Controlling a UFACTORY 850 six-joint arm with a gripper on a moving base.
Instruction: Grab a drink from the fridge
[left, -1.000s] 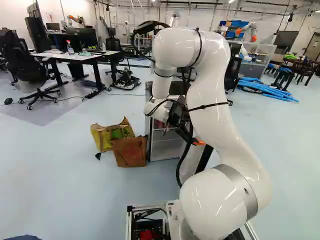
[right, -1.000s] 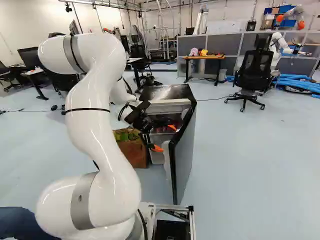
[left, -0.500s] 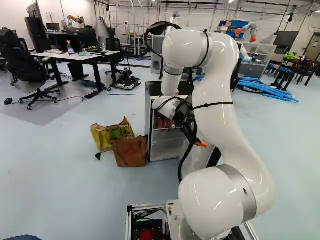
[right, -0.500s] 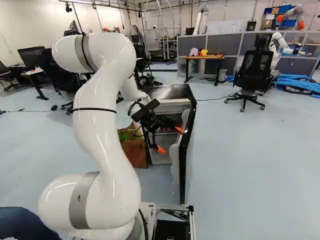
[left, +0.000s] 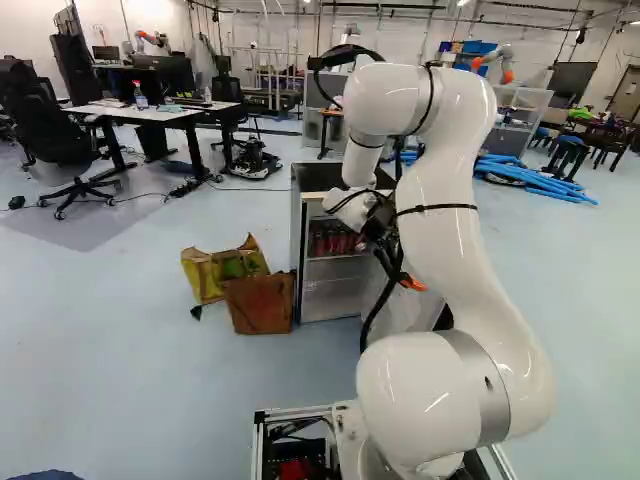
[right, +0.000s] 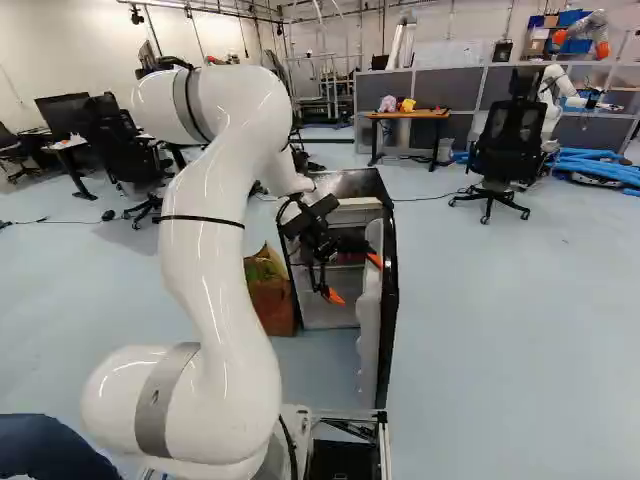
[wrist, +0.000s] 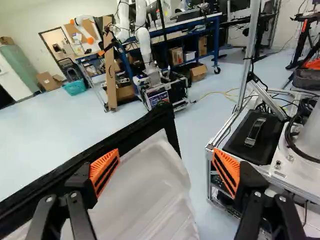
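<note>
Right beside the gripper, in the right base view, spotted the fridge door standing wide; pointed at its inner side, away from the shelves. Looked like door work, with fetching to follow.

Behind and to one side of the gripper, in the left base view, picked out red cans on the upper shelf of the fridge: drinks in sight, all untouched.

Over the pale door liner, in the wrist view, held both orange pads far apart, gripping nothing; could not tell touching from hovering at the dark edge. Risked snagging a fingertip there on turning toward the cans, and so dragging the door shut! Also risked, through too hard a push, bumping the base beyond the other finger.
</note>
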